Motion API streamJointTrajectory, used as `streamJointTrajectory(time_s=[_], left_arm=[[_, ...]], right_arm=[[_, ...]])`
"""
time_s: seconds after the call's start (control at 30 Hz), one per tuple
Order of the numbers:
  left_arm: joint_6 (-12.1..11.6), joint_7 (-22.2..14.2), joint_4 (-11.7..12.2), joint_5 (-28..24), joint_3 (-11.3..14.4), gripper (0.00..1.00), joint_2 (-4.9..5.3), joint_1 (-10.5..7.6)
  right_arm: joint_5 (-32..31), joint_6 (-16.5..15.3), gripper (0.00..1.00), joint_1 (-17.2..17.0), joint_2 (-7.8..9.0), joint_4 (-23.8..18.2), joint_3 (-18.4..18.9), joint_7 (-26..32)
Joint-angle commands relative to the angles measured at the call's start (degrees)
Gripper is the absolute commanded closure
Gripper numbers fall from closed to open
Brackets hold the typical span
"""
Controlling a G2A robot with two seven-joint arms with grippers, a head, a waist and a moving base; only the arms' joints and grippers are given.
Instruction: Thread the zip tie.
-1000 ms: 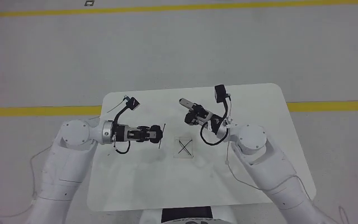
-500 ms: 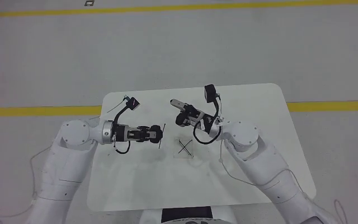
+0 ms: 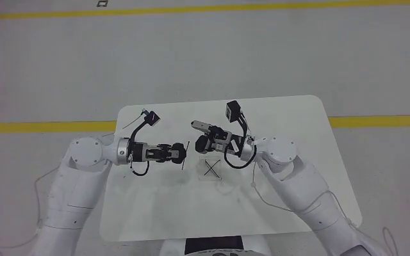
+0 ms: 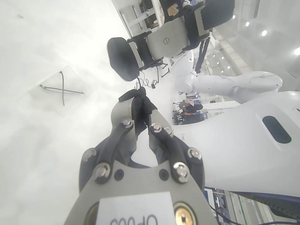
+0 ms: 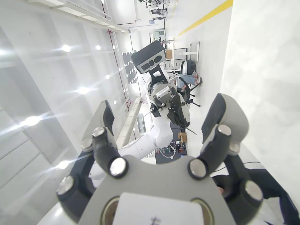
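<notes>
At frame centre, the left gripper (image 3: 180, 152) pinches the tie (image 3: 184, 164) thinly, so the spread right gripper (image 3: 196, 136) could knock it askew when grabbing.

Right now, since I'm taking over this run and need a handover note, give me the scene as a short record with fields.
left gripper: shut on the held zip tie, above the table
right gripper: open, facing the left gripper
spare zip ties: two, crossed on the clear sheet
threading: not yet done
</notes>
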Motion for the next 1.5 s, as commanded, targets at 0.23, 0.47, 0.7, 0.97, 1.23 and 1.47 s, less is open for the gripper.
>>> streamJointTrajectory(time_s=[0.23,0.47,0.7,0.97,1.23,1.47], left_arm=[[0.00,0.00,0.00,0.00,0.00,1.00,0.00,0.00],[0.00,0.00,0.00,0.00,0.00,1.00,0.00,0.00],[0.00,0.00,0.00,0.00,0.00,1.00,0.00,0.00],[0.00,0.00,0.00,0.00,0.00,1.00,0.00,0.00],[0.00,0.00,0.00,0.00,0.00,1.00,0.00,0.00],[0.00,0.00,0.00,0.00,0.00,1.00,0.00,0.00]], right_arm=[[0.26,-2.07,0.00,-0.65,-0.33,0.84,-1.69,-0.54],[0.50,-4.19,0.57,-1.24,-0.50,2.05,-2.11,-1.27],[0.59,-5.28,0.73,-1.86,-0.46,2.20,-1.65,-1.54],[0.50,-5.48,0.91,-2.11,-0.42,2.28,-1.35,-1.33],[0.61,-5.19,0.87,-1.78,-0.53,2.65,-1.60,-1.22],[0.78,-5.15,0.84,-1.66,-0.61,2.83,-1.75,-1.18]])
